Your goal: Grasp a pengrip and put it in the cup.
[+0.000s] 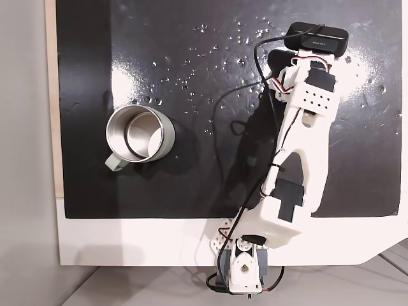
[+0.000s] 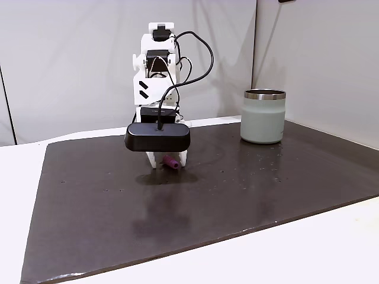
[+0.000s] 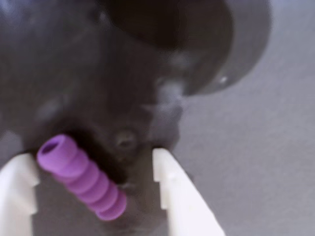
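One purple pengrip (image 3: 81,177) between spread white gripper (image 3: 93,164) fingers, against left finger in wrist view; contact with mat (image 2: 237,189) unclear. Cup (image 2: 263,116) upright, well apart at mat's far right in fixed view.

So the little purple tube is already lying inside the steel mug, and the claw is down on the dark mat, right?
Not quite. The purple tube is not in the mug; the wrist view shows it between the open fingers of the claw, down at the dark mat. In a fixed view the mug stands apart from it.
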Controlling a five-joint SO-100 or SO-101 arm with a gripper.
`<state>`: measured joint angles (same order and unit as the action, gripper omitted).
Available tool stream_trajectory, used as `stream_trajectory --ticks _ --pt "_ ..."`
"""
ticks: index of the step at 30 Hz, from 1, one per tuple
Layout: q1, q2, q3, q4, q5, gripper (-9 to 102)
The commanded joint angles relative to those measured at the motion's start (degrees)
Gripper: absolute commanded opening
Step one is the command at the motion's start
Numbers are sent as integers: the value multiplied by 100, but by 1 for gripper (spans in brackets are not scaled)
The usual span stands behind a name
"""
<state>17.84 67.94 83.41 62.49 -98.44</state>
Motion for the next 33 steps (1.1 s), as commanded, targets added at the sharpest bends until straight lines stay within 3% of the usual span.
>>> stream_trajectory --ticks 1,4,10,17,26,33 --pt "-114 448 861 -431 18 9" --pt "-132 633 1187 -545 26 0" --pt "-158 694 967 -422 264 0" --pt "-598 457 -923 1248 1318 0" --pt "-1406 492 -2320 2496 2742 0" --pt "-2347 1266 -2355 3296 3639 0"
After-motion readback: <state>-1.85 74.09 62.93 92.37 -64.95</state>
